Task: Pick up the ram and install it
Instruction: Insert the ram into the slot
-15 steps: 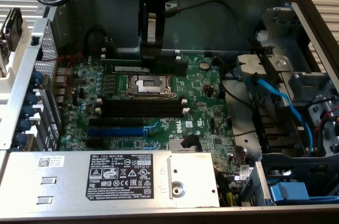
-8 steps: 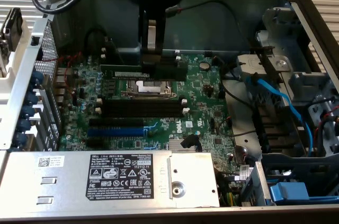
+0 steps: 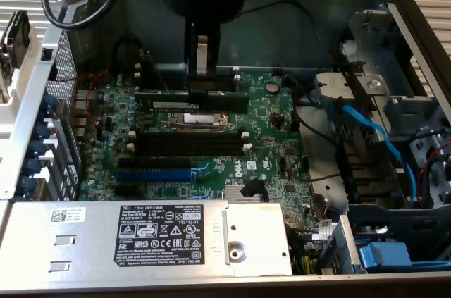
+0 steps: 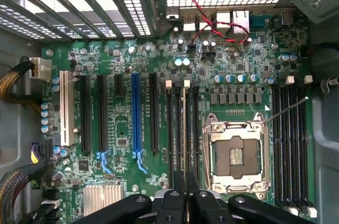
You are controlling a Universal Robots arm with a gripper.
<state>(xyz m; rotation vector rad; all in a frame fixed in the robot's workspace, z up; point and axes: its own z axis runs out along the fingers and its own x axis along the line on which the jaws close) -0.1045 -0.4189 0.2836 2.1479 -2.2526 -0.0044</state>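
So the PC case is lying open with the green motherboard (image 3: 204,136) facing up. Around the work spot there's a lot crowding in: the silver power supply (image 3: 169,238) with its label along the near edge, a blue cable (image 3: 373,136) snaking over the drive cage on the exterior view's right, and a red wire (image 4: 212,23) looping near the rear ports. The empty CPU socket (image 3: 194,120) sits right beside the spot, with a bank of black memory slots (image 3: 187,144) just past it, then the blue expansion slot (image 3: 155,173).

The gripper (image 3: 201,76) comes straight down over the board, and its fingers are pinched on the top edge of the ram (image 3: 192,101), roughly mid-length. The stick stands on its long edge, level, label strip facing the camera. In the wrist view it shows edge-on as a thin line (image 4: 185,128) running out from between the fingers (image 4: 175,197), lined up over the slots beside the socket. Can't tell if it's actually seated.
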